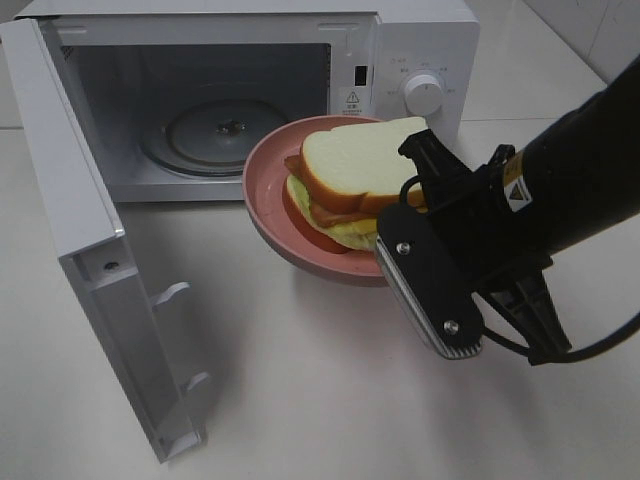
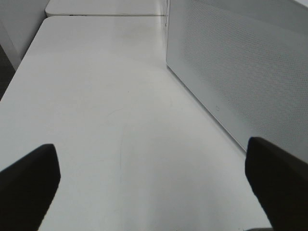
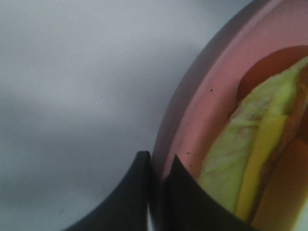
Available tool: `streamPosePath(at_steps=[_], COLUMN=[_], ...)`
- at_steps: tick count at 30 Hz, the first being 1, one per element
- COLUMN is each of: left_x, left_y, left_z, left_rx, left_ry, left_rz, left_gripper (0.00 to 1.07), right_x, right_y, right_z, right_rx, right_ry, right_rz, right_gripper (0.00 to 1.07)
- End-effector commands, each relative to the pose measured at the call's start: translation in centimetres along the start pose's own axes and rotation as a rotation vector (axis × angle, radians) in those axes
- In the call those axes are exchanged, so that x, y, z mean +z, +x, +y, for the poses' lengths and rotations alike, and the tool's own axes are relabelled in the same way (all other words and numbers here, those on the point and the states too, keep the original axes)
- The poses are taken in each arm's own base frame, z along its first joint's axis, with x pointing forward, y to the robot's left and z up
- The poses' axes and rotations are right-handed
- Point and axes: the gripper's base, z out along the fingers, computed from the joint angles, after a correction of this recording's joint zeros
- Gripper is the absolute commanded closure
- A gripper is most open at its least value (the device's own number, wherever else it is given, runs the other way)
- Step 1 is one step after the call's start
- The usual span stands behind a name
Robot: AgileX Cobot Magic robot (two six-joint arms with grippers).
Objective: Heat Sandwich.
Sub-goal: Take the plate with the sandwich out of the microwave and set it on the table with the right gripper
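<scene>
So the whole setup sits on a plain white table [image 1: 300, 400], smooth and matte, with a seam line running across it behind the microwave in the left wrist view. Only thing actually resting on it is the white microwave [image 1: 420, 60], parked toward the back. Its door [image 1: 80, 250] is swung wide open to the left side of the overhead shot, and the door's lower edge hangs close over the tabletop. In the left wrist view you get the microwave's perforated side panel [image 2: 240, 72] meeting the table surface [image 2: 106, 120], plus a couple of faint curved scuff marks on the white top.
</scene>
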Motion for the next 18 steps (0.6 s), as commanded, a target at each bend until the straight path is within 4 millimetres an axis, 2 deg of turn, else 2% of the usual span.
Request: streamPosePath(at_steps=[1, 9, 18], left_x=[-0.2, -0.2, -0.2], left_y=[0.2, 0.2, 0.2], left_z=[0.0, 0.0, 0.0], left_rx=[-0.001, -0.001, -0.001], left_ry=[-0.002, -0.002, -0.002], left_rz=[-0.023, -0.023, -0.023], left_gripper=[0.04, 0.04, 0.04], right_x=[-0.7, -2.7, -3.4], right_y=[0.0, 0.5, 1.3], right_z=[0.2, 1.7, 2.2], right_rx=[0.017, 0.041, 0.131], right_ry=[0.038, 0.027, 0.007], right_rz=[-0.007, 0.004, 0.079], right_gripper=[1.05, 1.05, 1.04])
